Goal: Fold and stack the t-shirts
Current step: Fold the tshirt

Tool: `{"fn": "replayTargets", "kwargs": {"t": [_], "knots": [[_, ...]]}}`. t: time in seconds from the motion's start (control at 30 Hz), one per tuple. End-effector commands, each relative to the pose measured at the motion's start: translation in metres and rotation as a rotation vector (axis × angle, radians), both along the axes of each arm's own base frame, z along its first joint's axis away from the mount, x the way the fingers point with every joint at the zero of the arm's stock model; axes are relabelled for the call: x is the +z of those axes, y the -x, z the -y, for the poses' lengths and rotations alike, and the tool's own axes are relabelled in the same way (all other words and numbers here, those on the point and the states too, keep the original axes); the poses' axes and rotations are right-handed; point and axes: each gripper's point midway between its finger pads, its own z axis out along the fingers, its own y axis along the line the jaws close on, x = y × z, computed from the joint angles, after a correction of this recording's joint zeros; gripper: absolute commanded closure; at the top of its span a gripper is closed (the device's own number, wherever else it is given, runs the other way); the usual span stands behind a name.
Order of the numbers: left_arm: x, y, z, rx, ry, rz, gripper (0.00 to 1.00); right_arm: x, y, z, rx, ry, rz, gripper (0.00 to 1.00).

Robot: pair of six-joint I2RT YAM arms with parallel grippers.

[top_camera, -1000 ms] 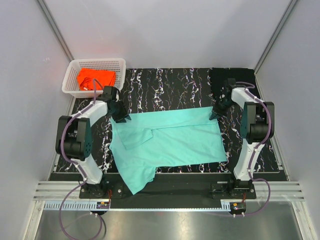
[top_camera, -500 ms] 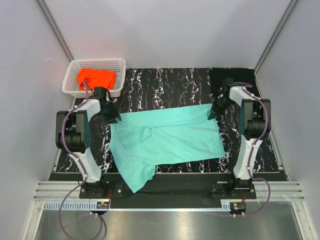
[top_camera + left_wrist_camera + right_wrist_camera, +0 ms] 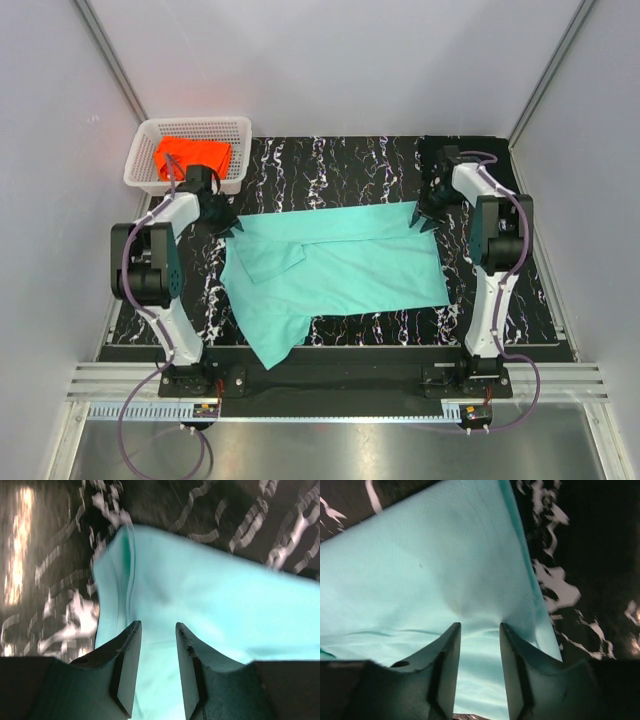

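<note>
The teal shirt is lying spread on the bench, stretching sideways between the left gripper and right gripper, each part open with the far corner free beneath it.

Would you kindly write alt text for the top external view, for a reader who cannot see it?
A mint-teal t-shirt lies spread on the black veined table, its two far corners lying free beneath the part-open left gripper and right gripper. An orange t-shirt sits in a white basket at the table's far-left corner.
</note>
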Motion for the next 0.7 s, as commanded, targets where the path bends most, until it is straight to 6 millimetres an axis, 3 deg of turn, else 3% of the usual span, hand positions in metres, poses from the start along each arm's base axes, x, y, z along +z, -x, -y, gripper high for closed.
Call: {"fn": "replayTargets", "kwargs": {"t": [0.0, 0.1, 0.13, 0.2, 0.23, 0.3, 0.33, 0.4, 0.47, 0.67], "knots": [[0.051, 0.028, 0.005, -0.030, -0.018, 0.106, 0.60, 0.051, 0.019, 0.014, -0.007, 0.083, 0.073, 0.53], [0.057, 0.078, 0.014, -0.043, -0.034, 0.109, 0.55, 0.068, 0.038, 0.012, -0.008, 0.073, 0.110, 0.48], [0.046, 0.103, 0.013, -0.037, -0.034, 0.065, 0.54, 0.071, 0.044, 0.013, -0.008, 0.073, 0.114, 0.47], [0.056, 0.127, 0.022, -0.019, 0.001, 0.089, 0.52, 0.082, 0.058, 0.012, -0.012, 0.063, 0.134, 0.46], [0.043, 0.151, 0.025, -0.015, 0.009, 0.029, 0.53, 0.086, 0.062, 0.009, -0.016, 0.043, 0.140, 0.45], [0.046, 0.176, 0.042, -0.020, 0.032, 0.021, 0.53, 0.094, 0.075, 0.005, -0.027, 0.015, 0.154, 0.45], [0.035, 0.197, 0.045, -0.016, 0.027, -0.037, 0.53, 0.097, 0.078, 0.000, -0.038, -0.017, 0.159, 0.45], [0.034, 0.216, 0.056, 0.027, 0.042, -0.045, 0.53, 0.103, 0.088, -0.005, -0.057, -0.048, 0.171, 0.45], [0.019, 0.238, 0.057, 0.086, 0.039, -0.096, 0.55, 0.106, 0.093, -0.010, -0.057, -0.080, 0.184, 0.45], [-0.001, 0.270, 0.055, 0.103, 0.004, -0.170, 0.58, 0.089, 0.112, -0.017, -0.111, -0.114, 0.136, 0.44]]}}
